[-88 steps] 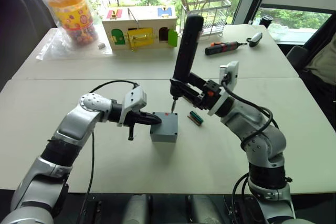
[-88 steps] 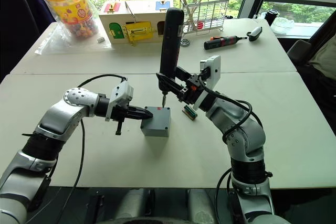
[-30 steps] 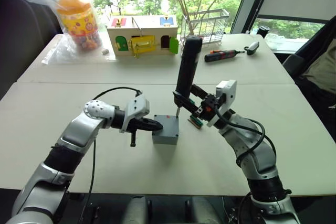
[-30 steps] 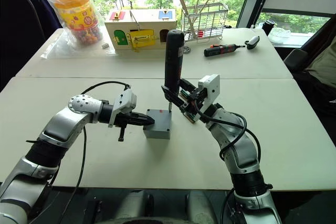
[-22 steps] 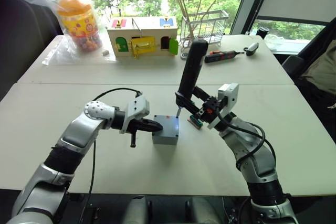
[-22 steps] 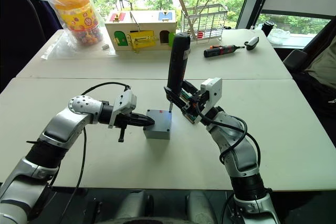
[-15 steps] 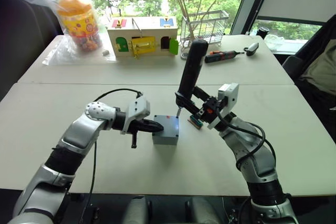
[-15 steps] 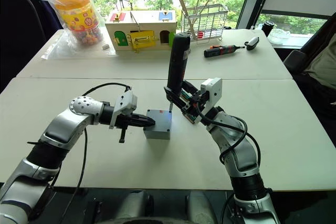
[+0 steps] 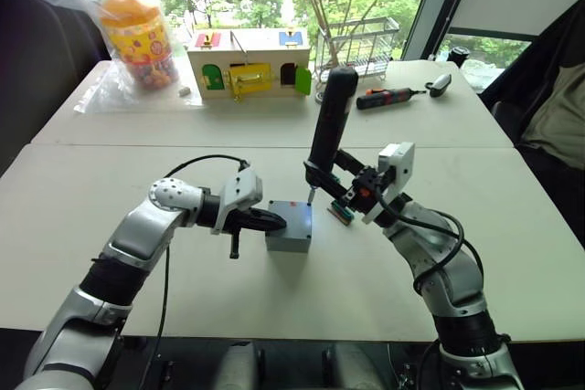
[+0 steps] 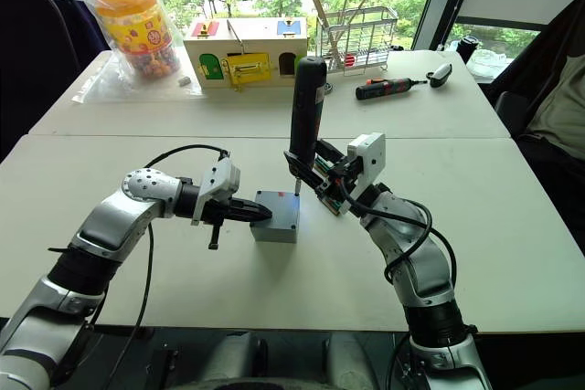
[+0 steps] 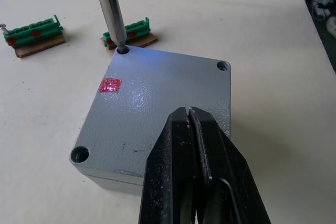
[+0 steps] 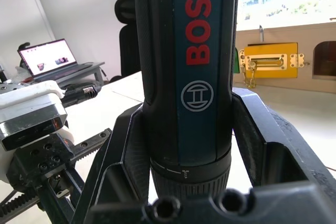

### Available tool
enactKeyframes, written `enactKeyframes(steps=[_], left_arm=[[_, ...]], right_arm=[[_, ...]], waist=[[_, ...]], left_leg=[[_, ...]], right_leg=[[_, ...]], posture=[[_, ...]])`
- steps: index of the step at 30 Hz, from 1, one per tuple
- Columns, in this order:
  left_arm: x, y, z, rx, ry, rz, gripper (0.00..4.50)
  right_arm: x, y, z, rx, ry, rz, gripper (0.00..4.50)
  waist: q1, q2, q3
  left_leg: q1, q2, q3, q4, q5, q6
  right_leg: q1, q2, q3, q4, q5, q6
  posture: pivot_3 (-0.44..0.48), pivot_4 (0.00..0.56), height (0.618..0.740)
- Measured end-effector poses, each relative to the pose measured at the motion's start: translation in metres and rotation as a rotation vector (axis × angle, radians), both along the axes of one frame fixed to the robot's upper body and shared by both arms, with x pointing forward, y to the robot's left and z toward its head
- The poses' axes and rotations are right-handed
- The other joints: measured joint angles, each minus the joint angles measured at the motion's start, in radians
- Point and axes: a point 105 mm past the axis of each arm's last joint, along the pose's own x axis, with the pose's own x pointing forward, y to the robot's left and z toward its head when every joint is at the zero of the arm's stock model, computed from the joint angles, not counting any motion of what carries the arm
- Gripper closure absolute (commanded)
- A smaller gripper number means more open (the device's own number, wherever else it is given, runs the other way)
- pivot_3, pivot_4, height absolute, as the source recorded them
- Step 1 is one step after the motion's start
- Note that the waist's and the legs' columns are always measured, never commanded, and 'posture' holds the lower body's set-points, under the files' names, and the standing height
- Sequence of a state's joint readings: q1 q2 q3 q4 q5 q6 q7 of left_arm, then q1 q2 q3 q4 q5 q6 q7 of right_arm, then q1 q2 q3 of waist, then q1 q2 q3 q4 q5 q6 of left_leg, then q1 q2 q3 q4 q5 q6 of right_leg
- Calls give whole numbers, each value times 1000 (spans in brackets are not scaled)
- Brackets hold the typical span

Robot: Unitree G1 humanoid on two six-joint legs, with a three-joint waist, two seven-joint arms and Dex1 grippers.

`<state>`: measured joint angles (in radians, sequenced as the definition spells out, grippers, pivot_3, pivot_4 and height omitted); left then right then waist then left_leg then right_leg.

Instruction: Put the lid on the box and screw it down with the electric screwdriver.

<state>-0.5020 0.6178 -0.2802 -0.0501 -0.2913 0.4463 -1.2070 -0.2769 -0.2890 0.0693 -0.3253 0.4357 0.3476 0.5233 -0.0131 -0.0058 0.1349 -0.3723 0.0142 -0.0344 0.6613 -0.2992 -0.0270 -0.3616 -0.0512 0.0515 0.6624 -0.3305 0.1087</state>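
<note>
Tabletop: lid (image 11: 157,103) under closed left tool (image 11: 195,179).

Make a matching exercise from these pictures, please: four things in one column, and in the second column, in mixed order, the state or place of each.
Things:
1. lid
2. electric screwdriver
3. left gripper
4. small black-and-red screwdriver

States:
A. lying on the far table
B. shut, over the lid
C. seated on the box
D. upright in the right gripper, bit in a corner hole

Pairs: 1-C, 2-D, 3-B, 4-A
</note>
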Motion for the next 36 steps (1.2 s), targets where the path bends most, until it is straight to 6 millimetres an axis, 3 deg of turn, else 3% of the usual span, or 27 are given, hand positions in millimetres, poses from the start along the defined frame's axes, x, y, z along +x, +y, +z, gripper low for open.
enactKeyframes(steps=[5, 11, 16, 18, 20, 23, 25, 28, 31, 36], left_arm=[[2, 0, -3, -59, 28, 29, 4500], [10, 3, 6, -178, 85, 100, 4500], [19, 6, 17, -240, 128, 151, 4500], [20, 2, 26, -248, 106, 130, 4500], [18, -1, 37, -223, 57, 88, 4500], [10, -4, 46, -161, -8, 21, 4500], [4, -7, 49, -108, -61, -29, 4500], [-5, -13, 46, -43, -107, -100, 4500], [-16, -22, 51, -32, -151, -162, 4500], [-19, -24, 54, -34, -168, -169, 4500]], right_arm=[[8, -10, 26, 33, 48, -12, 2670], [7, -40, 113, 107, -71, -106, 2670], [13, -51, 122, 67, 79, -101, 2670], [22, -65, 118, 26, 162, -153, 2670], [33, -94, 106, -65, 288, -271, 2670], [38, -146, 74, -177, 531, -468, 2670], [27, -177, 42, -228, 754, -543, 2670], [9, -190, 9, -243, 987, -503, 2670], [3, -194, -10, -215, 1118, -462, 2670], [1, -192, -26, -189, 1219, -435, 2670]], waist=[[2, 5, 6], [-1, 9, 14], [-4, 7, 18], [-2, 7, 18], [4, 6, 20], [6, 6, 20], [2, 7, 21], [-9, 8, 24], [-11, 8, 28], [-4, 8, 28]], left_leg=[[-4, -2, 0, 0, 0, 0], [-19, -3, -1, 0, 0, 0], [-31, -3, 0, 3, 1, -1], [-35, -4, 1, 4, 1, -2], [-37, -5, 1, 3, 2, -2], [-38, -9, 2, 2, 2, -2], [-39, -10, 4, 2, 1, -2], [-38, -10, 5, 2, 1, 0], [-37, -7, 5, 3, 1, 0], [-36, -5, 4, 3, 1, 0]], right_leg=[[-4, -5, 0, 0, 0, 0], [-18, -7, -2, 1, 0, 1], [-31, -7, -2, 3, 1, 1], [-35, -7, -3, 4, 1, 1], [-36, -8, -3, 3, 1, 1], [-36, -11, -3, 0, 1, 1], [-36, -13, -2, -1, 1, 1], [-36, -11, 0, 0, 1, 1], [-36, -9, 0, 2, 1, 2], [-36, -5, 0, 2, 1, 2]], posture=[[0, 150, 736], [0, 150, 736], [0, 150, 736], [0, 150, 736], [0, 150, 736], [0, 150, 736], [0, 150, 736], [0, 150, 736], [0, 150, 736], [0, 150, 736]])
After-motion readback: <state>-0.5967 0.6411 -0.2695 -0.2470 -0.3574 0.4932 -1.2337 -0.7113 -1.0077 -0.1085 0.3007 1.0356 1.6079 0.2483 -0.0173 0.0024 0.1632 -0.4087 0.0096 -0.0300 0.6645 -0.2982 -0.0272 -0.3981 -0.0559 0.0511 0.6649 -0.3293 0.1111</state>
